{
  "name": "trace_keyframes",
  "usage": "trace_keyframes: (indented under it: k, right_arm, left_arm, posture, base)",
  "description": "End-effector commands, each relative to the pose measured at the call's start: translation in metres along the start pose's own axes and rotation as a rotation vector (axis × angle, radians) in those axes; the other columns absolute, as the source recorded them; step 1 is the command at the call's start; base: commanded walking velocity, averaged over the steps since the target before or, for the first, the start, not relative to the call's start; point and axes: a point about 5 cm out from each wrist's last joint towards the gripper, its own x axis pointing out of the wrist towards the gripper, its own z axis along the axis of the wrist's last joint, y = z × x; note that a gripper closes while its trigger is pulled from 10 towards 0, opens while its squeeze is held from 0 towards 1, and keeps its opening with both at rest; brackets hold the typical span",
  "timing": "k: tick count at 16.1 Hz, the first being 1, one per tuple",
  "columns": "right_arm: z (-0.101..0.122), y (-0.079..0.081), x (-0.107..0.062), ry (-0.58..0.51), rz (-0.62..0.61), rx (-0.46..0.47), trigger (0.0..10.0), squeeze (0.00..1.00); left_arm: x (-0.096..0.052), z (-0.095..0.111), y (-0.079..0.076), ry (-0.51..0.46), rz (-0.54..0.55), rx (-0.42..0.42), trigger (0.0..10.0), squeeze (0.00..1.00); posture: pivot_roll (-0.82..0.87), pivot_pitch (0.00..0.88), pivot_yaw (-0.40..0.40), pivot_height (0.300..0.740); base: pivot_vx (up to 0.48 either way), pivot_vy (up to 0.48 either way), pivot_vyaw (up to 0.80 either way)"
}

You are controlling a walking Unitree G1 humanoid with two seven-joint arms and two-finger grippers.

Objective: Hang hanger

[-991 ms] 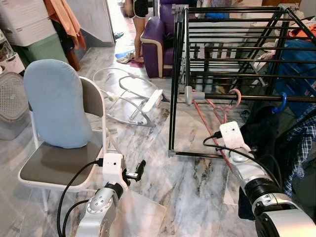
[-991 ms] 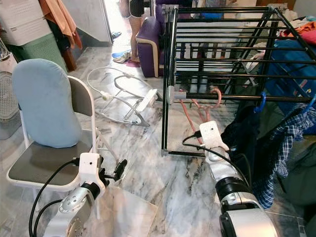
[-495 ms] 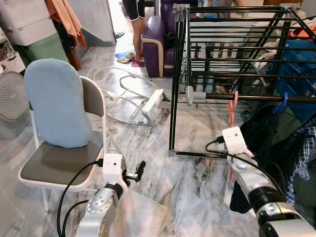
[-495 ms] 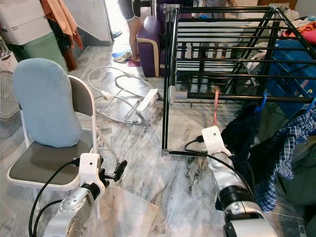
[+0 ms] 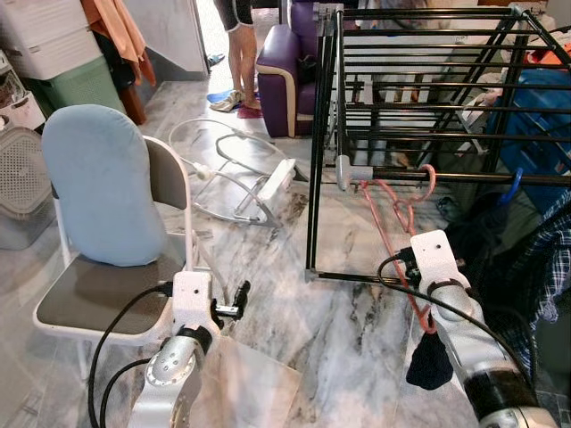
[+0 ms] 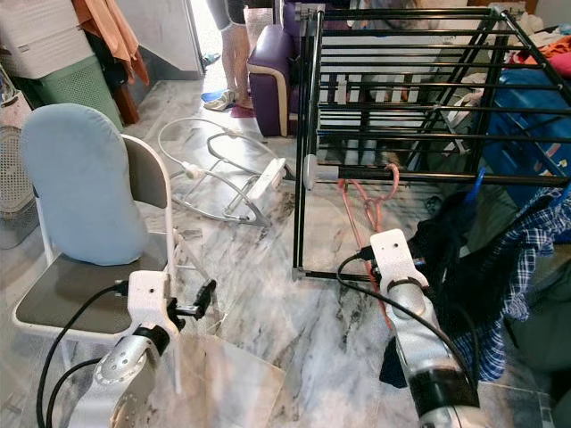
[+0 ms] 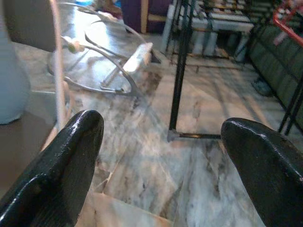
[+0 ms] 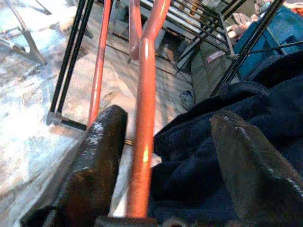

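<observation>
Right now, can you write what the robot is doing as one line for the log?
task: hang hanger | pink hanger: hook over rack bar | right gripper: open around hanger, beside dark garment | left gripper: open, idle

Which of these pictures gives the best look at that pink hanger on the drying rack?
The left eye view: the pink hanger shows in large part there, its hook over a black rail of the drying rack. The right eye view shows much the same. The right wrist view shows a close stretch of its bar between the right end effector fingers, beside dark cloth.

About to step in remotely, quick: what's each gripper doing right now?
Left gripper: open, empty.
Right gripper: open around the pink hanger, not clamped.
</observation>
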Motion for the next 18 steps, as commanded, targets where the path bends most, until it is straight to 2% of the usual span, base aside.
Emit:
trace_keyframes:
  k: [1,4,8,13,16,18]
  right_arm:
    - [-0.001,-0.003,-0.004,0.000,-0.010,0.024,10.0,1.00]
    - [0.002,-0.007,-0.016,-0.060,-0.005,0.052,10.0,1.00]
    - [0.022,-0.011,-0.024,-0.199,0.010,0.169,10.0,1.00]
    - [0.026,-0.013,-0.029,-0.222,0.055,0.143,10.0,1.00]
    - [0.039,-0.013,-0.024,-0.256,0.116,0.080,10.0,1.00]
    - [0.047,-0.016,-0.020,-0.269,0.132,0.083,10.0,1.00]
  left_arm:
    - [-0.002,0.007,0.003,-0.038,0.008,0.002,10.0,0.00]
    - [-0.004,0.006,0.007,-0.032,0.039,0.005,10.0,0.00]
    - [-0.010,0.009,0.011,-0.049,0.054,0.054,10.0,0.00]
    - [-0.015,0.016,0.016,-0.058,0.056,0.082,10.0,0.00]
    - [-0.012,0.020,0.017,-0.045,0.012,0.108,10.0,0.00]
    - [-0.013,0.021,0.019,-0.038,-0.020,0.143,10.0,0.00]
  posture:
    - [-0.12,0.000,0.058,0.740]
    - [-0.12,0.000,0.060,0.740]
    - [-0.11,0.000,0.064,0.740]
    - [-0.11,0.000,0.065,0.740]
    - [-0.11,0.000,0.074,0.740]
    - [-0.11,0.000,0.077,0.740]
  base:
    - [0.000,0.000,0.00]
    - [0.000,0.000,0.00]
    - [0.000,0.000,0.00]
    - [0.000,0.000,0.00]
    - [-0.190,0.000,0.00]
    - [-0.298,0.000,0.00]
